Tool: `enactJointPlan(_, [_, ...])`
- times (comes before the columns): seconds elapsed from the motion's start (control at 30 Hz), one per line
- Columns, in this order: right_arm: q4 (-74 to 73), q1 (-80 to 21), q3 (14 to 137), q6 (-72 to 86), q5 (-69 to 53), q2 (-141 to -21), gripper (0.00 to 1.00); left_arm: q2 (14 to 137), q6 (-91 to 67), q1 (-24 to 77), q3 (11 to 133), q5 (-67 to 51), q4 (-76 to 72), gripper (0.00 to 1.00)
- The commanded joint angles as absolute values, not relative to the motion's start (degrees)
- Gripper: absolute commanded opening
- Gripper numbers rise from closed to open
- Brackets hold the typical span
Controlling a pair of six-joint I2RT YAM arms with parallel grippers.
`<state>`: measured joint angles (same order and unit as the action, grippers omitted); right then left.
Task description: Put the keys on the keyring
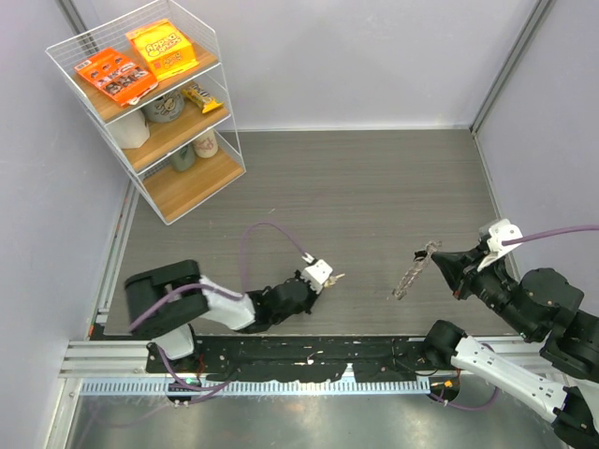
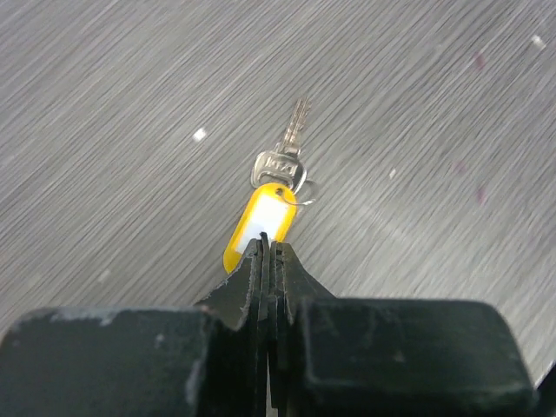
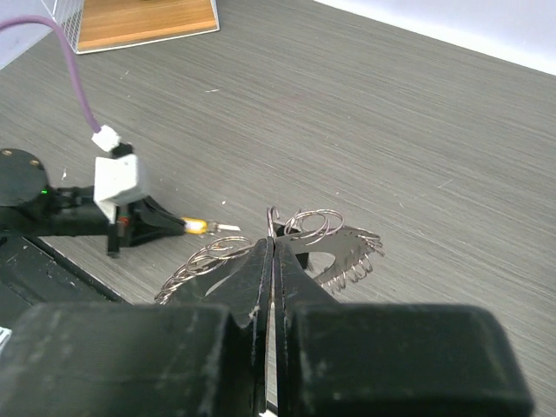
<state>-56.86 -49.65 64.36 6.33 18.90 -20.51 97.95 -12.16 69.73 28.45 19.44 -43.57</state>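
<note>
Closest to your left wrist camera, the left gripper (image 2: 268, 248) is shut over the near end of the yellow tag (image 2: 261, 221), without holding it. The silver key (image 2: 280, 163) points away from the fingers, free for threading. These keys (image 1: 332, 277) show against the grey table (image 2: 104, 104); whether they touch it, I cannot tell. Your right gripper (image 3: 271, 245) is clamped on the rim of the keyring (image 3: 347, 248), and the coiled wire spreads to both sides of the fingers. From above, the loop shows edge-on, well apart from the keys. I judge that your right arm holds the keyring so that you can bring the key tip to the ring. Such a thin loop may sag or twist.
</note>
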Motion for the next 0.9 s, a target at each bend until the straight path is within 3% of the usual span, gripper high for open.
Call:
enactJointPlan(0.0, [-50.72, -49.66, 64.25, 5.27, 18.11, -21.62, 0.06, 83.88, -14.60, 71.45, 24.43, 23.39, -33.59, 0.00])
enactJointPlan(0.1, [-49.66, -49.66, 63.90, 4.92, 17.67, -22.41, 0.05, 76.49, -10.21, 73.56, 26.71, 22.77, -28.13, 0.02])
enactJointPlan(0.17, [-48.69, -49.66, 63.28, 4.92, 17.58, -22.85, 0.06, 74.71, -7.40, 73.65, 27.42, 22.50, -28.30, 0.18])
enactJointPlan(0.4, [-46.93, -49.66, 62.67, 4.57, 16.70, -23.73, 0.08, 80.67, -0.44, 72.87, 28.91, 28.03, -30.32, 0.59])
enactJointPlan(0.53, [-47.55, -49.66, 62.84, 4.40, 16.87, -23.47, 0.09, 86.56, -5.08, 70.32, 31.72, 27.78, -27.62, 0.65])
enactJointPlan(0.87, [-48.16, -49.57, 62.58, 3.52, 17.23, -22.59, 0.08, 92.19, -14.15, 69.43, 39.81, 28.39, -17.93, 0.63])
